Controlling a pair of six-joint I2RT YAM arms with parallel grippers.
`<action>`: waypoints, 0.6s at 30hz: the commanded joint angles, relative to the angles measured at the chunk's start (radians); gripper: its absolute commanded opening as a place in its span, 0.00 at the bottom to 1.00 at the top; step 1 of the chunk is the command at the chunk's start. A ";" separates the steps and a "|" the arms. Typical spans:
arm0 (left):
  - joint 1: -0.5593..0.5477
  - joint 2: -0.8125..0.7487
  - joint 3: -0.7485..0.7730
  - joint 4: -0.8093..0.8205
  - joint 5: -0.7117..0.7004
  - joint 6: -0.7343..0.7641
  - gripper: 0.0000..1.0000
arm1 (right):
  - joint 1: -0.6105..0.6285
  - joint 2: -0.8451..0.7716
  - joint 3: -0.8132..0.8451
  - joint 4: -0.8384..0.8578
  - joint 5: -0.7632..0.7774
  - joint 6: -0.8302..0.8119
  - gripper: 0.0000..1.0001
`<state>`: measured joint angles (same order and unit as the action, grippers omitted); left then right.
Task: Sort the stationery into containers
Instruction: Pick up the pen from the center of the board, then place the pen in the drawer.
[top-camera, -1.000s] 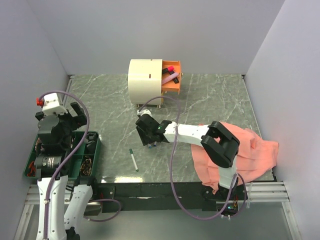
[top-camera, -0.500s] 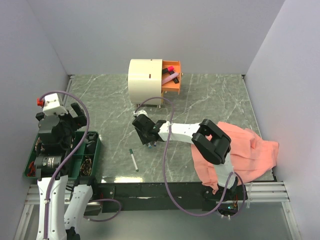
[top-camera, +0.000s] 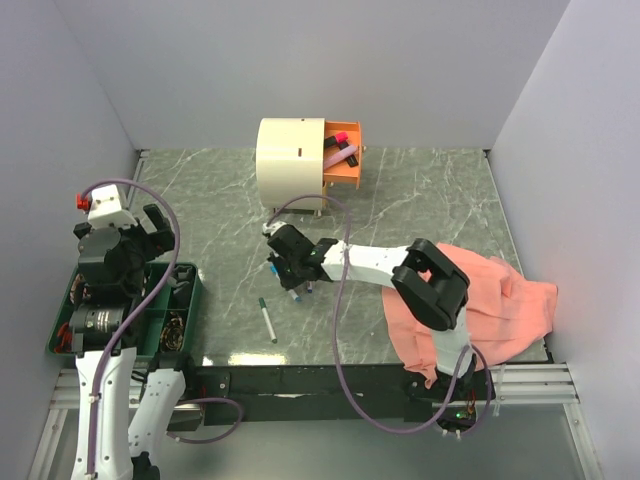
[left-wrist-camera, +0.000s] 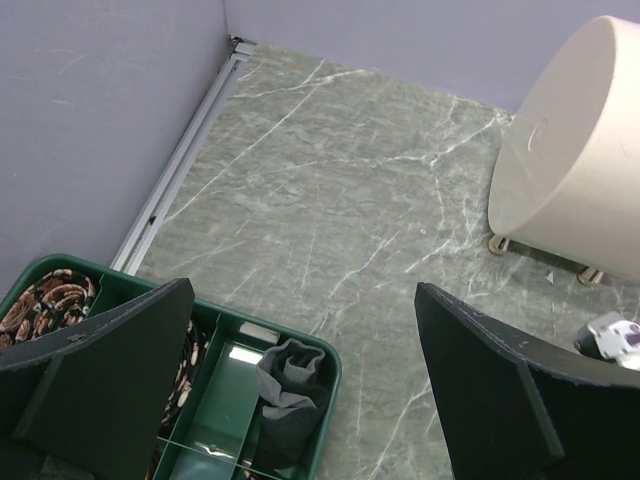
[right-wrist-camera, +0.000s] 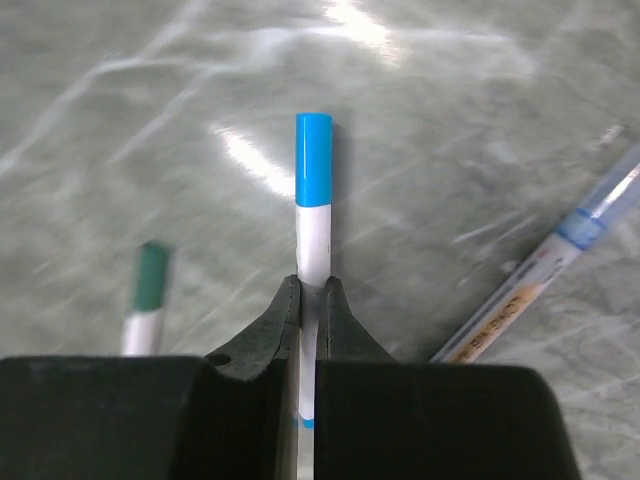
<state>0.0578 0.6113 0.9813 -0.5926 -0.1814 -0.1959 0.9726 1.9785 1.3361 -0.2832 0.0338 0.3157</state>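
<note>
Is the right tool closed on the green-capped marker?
No, the right tool pinches the blue-capped marker; the green-capped marker lies free beside it.

Overhead and close right wrist views share the blue-capped pen (right-wrist-camera: 313, 215)

blue-capped white marker (right-wrist-camera: 313, 200) pinched in right gripper (right-wrist-camera: 309, 292); green-capped marker (top-camera: 267, 319) flat at its 7 o'clock; open orange drawer (top-camera: 357, 162), 1 o'clock, holds pens (top-camera: 338, 150).

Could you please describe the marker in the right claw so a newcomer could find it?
In front of the cream drum cabinet, the right claw is shut on a white marker. Its bright blue cap sets it apart from the green-capped marker and the clear pen alongside.
</note>
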 joint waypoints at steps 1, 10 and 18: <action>0.005 0.001 -0.009 0.059 -0.004 0.024 1.00 | 0.023 -0.203 0.093 -0.023 -0.123 -0.089 0.00; -0.007 0.088 0.011 0.140 -0.010 0.015 0.99 | -0.004 -0.451 0.254 0.052 -0.035 -0.228 0.00; -0.012 0.156 0.053 0.178 0.026 0.004 1.00 | -0.222 -0.318 0.573 -0.002 0.077 -0.176 0.00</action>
<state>0.0498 0.7574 0.9771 -0.4786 -0.1772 -0.1925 0.8448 1.5642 1.8000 -0.2470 0.0074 0.1329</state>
